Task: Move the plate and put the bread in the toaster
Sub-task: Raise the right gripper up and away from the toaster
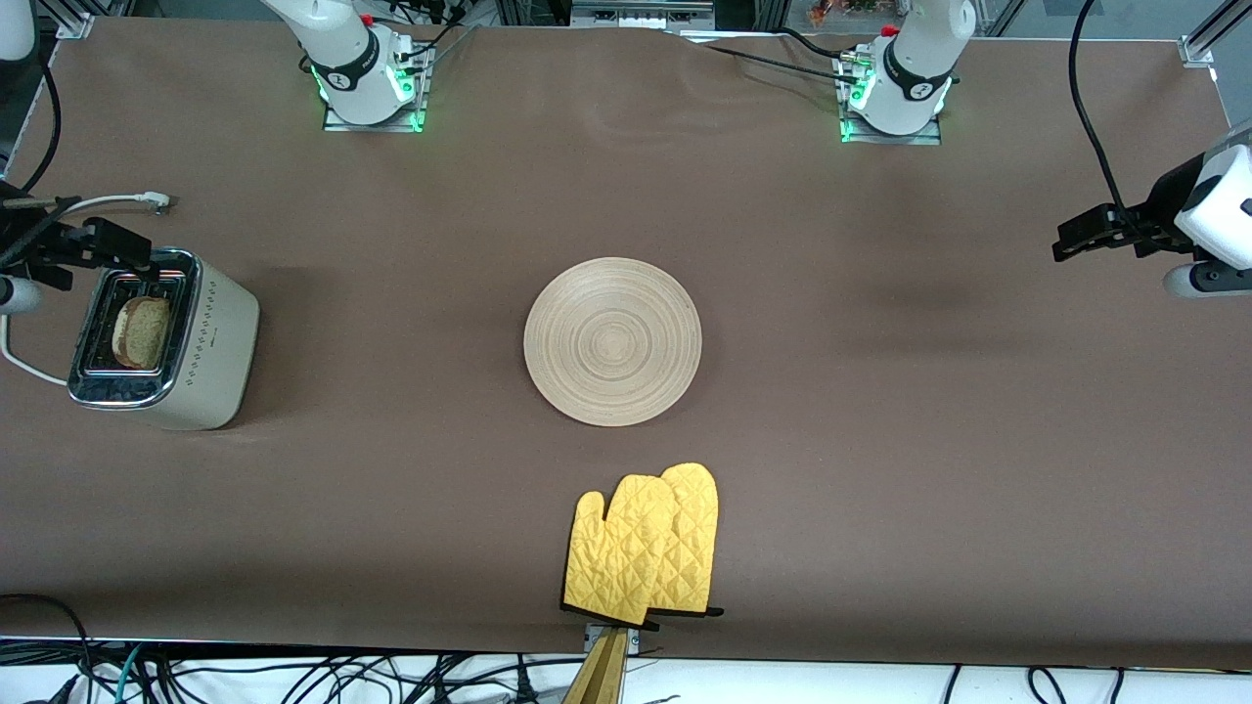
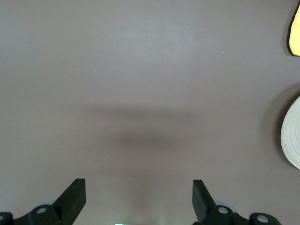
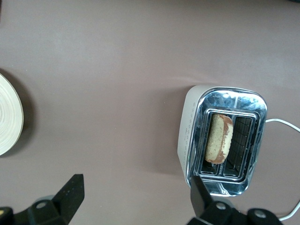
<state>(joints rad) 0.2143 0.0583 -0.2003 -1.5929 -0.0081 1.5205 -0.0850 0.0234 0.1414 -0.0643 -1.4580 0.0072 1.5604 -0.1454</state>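
The cream-white toaster (image 1: 220,337) (image 3: 190,136) stands at the right arm's end of the table. The speckled bread (image 1: 142,330) (image 3: 219,138) sits upright in one of its two slots, the one toward the plate. The round wooden plate (image 1: 612,340) (image 3: 8,117) (image 2: 292,138) lies bare at the table's middle. My right gripper (image 1: 117,249) (image 3: 135,194) hangs open above the toaster's edge, holding nothing. My left gripper (image 1: 1071,242) (image 2: 138,194) is open over bare table at the left arm's end.
A pair of yellow quilted oven mitts (image 1: 646,548) (image 2: 295,26) lies nearer the front camera than the plate. The toaster's white cord (image 1: 117,200) (image 3: 283,124) trails on the table beside it. Brown cloth covers the whole table.
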